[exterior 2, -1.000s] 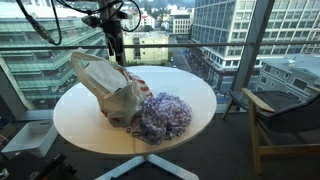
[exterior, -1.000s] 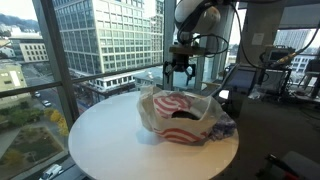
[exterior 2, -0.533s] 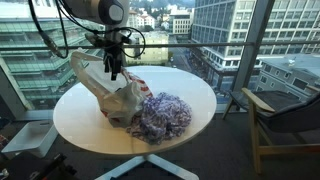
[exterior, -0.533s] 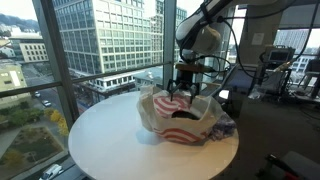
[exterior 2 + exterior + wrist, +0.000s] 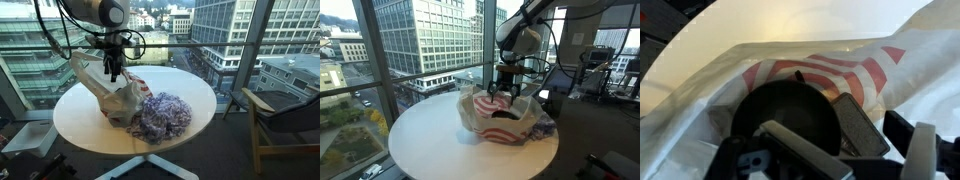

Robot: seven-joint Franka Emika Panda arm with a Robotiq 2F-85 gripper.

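A white plastic bag with red stripes lies on the round white table; it also shows in the other exterior view. My gripper hangs at the bag's mouth, fingers apart and holding nothing; it also shows from the other side. In the wrist view the gripper is just above the open bag, with a black round object inside it right under the fingers.
A purple patterned bundle of cloth lies against the bag on the table. Floor-to-ceiling windows stand behind the table. A chair stands beside it, and desks with equipment are further off.
Over the last second the gripper came down from above the bag to its mouth. In the last half second it has hardly moved.
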